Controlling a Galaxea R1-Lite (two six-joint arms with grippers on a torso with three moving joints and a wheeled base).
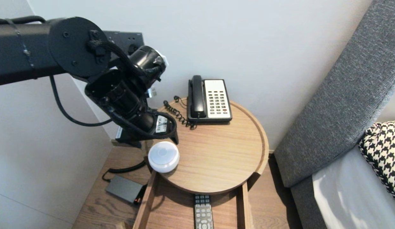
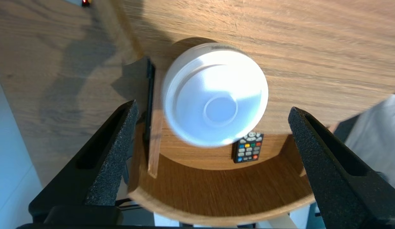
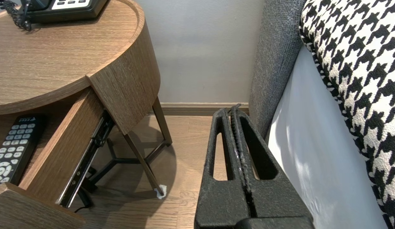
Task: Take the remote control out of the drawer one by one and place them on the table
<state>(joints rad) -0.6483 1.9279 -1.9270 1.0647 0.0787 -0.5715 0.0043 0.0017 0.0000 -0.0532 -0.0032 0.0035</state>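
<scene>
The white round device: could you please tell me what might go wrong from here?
The device sits right at the table's rim, above the open drawer. The left hand hovers open over it; a glancing finger could nudge it off onto the floor or the remote. The arm also hangs close to the phone's coiled cord and might snag it.

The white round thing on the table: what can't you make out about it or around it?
White round thing: blurred in the left wrist view; no label readable.
Left gripper: mostly hidden in the head view by its own arm.
Remote control: cut off by the head view's bottom edge.
Phone: key labels too small.
</scene>
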